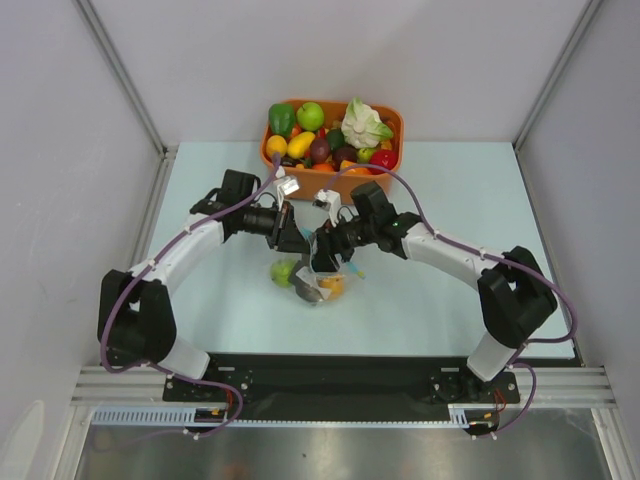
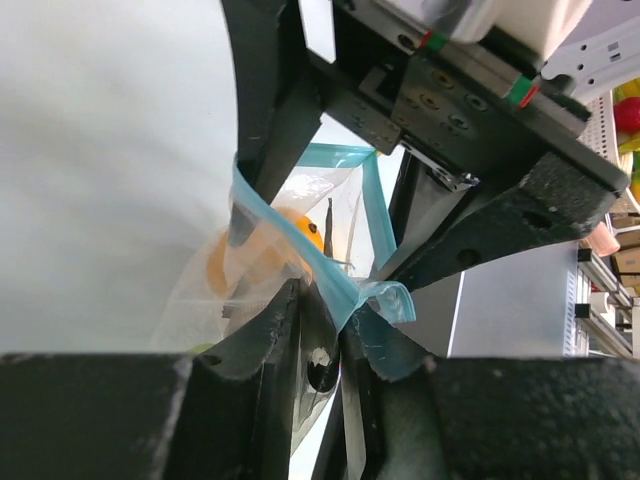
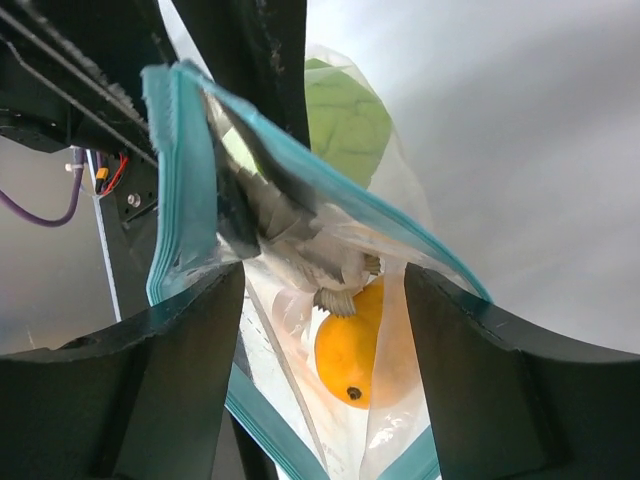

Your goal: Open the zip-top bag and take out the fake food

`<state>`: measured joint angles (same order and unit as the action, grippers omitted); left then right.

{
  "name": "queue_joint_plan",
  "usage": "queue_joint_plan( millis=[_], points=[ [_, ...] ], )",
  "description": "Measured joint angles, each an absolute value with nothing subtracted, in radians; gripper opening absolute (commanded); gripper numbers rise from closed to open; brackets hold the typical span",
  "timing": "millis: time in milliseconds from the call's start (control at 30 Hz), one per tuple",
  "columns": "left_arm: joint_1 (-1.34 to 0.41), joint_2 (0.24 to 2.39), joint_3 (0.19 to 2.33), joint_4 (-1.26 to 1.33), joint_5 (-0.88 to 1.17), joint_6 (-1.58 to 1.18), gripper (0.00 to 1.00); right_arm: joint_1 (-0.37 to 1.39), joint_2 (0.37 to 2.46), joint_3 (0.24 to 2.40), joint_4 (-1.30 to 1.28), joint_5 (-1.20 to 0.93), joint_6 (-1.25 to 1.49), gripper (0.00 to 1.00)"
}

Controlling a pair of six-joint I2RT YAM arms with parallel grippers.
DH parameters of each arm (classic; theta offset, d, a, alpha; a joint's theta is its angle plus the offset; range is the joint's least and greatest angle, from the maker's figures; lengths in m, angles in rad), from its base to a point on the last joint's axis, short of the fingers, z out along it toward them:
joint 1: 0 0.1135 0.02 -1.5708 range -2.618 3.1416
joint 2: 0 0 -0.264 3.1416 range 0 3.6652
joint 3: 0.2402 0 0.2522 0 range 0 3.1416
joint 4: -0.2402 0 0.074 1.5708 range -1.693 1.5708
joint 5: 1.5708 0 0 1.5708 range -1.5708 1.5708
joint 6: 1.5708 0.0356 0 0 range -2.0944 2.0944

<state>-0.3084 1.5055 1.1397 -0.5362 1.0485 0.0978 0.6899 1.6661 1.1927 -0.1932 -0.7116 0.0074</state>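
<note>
The clear plastic zip-top bag (image 1: 308, 285) was straddled by the parted right gripper (image 3: 322, 300); the left gripper's (image 2: 325, 340) hold, at its 11 o'clock, was unclear.

High rear view looking down, wrist views close, sharing zip-top bag (image 3: 185, 200)

Your left arm (image 1: 185, 250) and right arm (image 1: 450, 252) bend inward, and their hands meet nose to nose. Your right hand (image 3: 322, 300) has its fingers spread wide. Your left hand (image 2: 330, 335) has its fingers nearly together, and you can't tell whether it is gripping.
</note>
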Motion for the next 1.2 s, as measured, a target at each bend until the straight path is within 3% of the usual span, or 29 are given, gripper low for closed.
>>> queue_joint_plan(
  millis=[233, 267, 300, 400, 433, 500, 867, 900, 933, 1200],
  points=[
    [-0.308, 1.514, 1.140, -0.537, 1.060, 0.098, 0.27, 0.691, 1.692, 1.191, -0.118, -0.749, 0.010, 0.61],
    [-0.308, 1.516, 1.140, -0.538, 1.061, 0.098, 0.27, 0.691, 1.694, 1.191, -0.110, -0.754, 0.010, 0.55],
    [-0.308, 1.518, 1.140, -0.538, 1.062, 0.098, 0.27, 0.691, 1.694, 1.191, -0.099, -0.763, 0.012, 0.38],
    [-0.306, 1.523, 1.143, -0.535, 1.049, 0.106, 0.28, 0.693, 1.695, 1.189, -0.080, -0.794, 0.019, 0.19],
    [-0.305, 1.523, 1.143, -0.536, 1.048, 0.107, 0.29, 0.697, 1.695, 1.188, -0.074, -0.802, 0.020, 0.07],
    [-0.302, 1.524, 1.143, -0.542, 1.042, 0.110, 0.31, 0.699, 1.695, 1.186, -0.076, -0.816, 0.022, 0.00],
    [-0.308, 1.524, 1.143, -0.560, 1.040, 0.115, 0.47, 0.678, 1.697, 1.150, -0.094, -0.804, 0.022, 0.00],
    [-0.308, 1.524, 1.143, -0.561, 1.039, 0.114, 0.55, 0.673, 1.696, 1.144, -0.095, -0.801, 0.022, 0.00],
    [-0.308, 1.524, 1.143, -0.562, 1.039, 0.114, 0.56, 0.669, 1.695, 1.140, -0.099, -0.797, 0.022, 0.00],
    [-0.298, 1.524, 1.143, -0.563, 1.018, 0.112, 0.52, 0.658, 1.669, 1.126, -0.129, -0.766, 0.020, 0.00]
  ],
)
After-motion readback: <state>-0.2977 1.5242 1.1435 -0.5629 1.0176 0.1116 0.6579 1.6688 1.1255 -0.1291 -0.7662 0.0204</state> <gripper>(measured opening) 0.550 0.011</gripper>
